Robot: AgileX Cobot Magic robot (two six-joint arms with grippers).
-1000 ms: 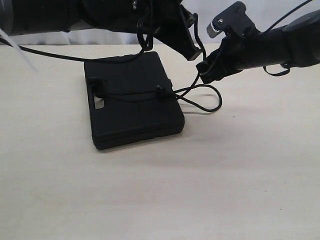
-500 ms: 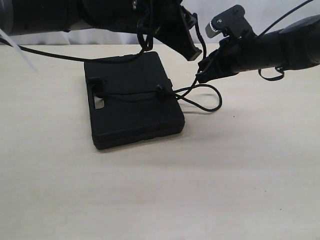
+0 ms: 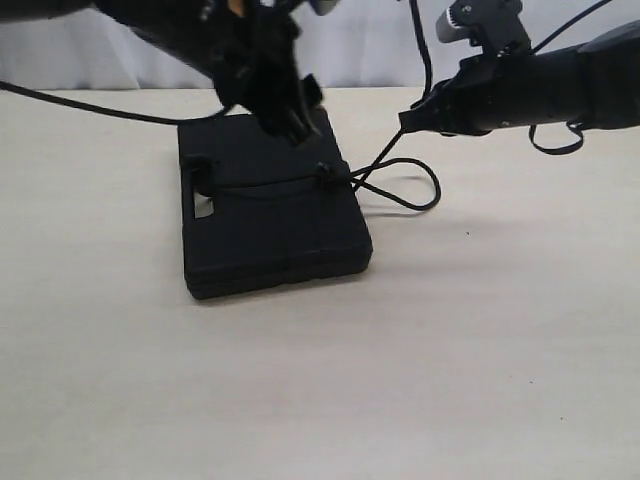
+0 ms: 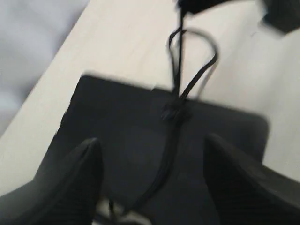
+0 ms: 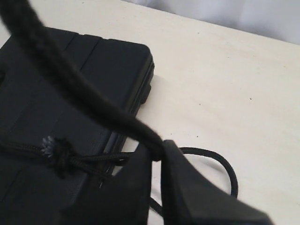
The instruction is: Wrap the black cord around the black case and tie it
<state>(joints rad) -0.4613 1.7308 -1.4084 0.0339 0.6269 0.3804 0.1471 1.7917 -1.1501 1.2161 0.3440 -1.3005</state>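
The black case [image 3: 262, 235] lies flat on the table, handle slot to the left. The black cord [image 3: 268, 186] crosses its top to a knot [image 3: 322, 176] at the right edge, then loops on the table [image 3: 425, 190]. My right gripper [image 3: 408, 122] hangs above that loop, shut on a cord strand that rises from the knot. The right wrist view shows its fingertips [image 5: 157, 151] pinching the cord [image 5: 61, 70] beside the frayed knot [image 5: 56, 150]. My left gripper [image 3: 290, 112] hovers blurred over the case's far edge. It is open [image 4: 152, 161] over the case [image 4: 117, 122], with the cord [image 4: 171, 140] lying on the case below its jaws.
The tan table [image 3: 450, 350] stretches wide in front and to the right of the case. A glossy robot cable [image 3: 90, 108] trails across the far left. A pale curtain [image 3: 360, 40] stands behind the table's back edge.
The left gripper has opened, let go of the cord and swung left over the case. The right gripper has shut on the cord strand and risen slightly.
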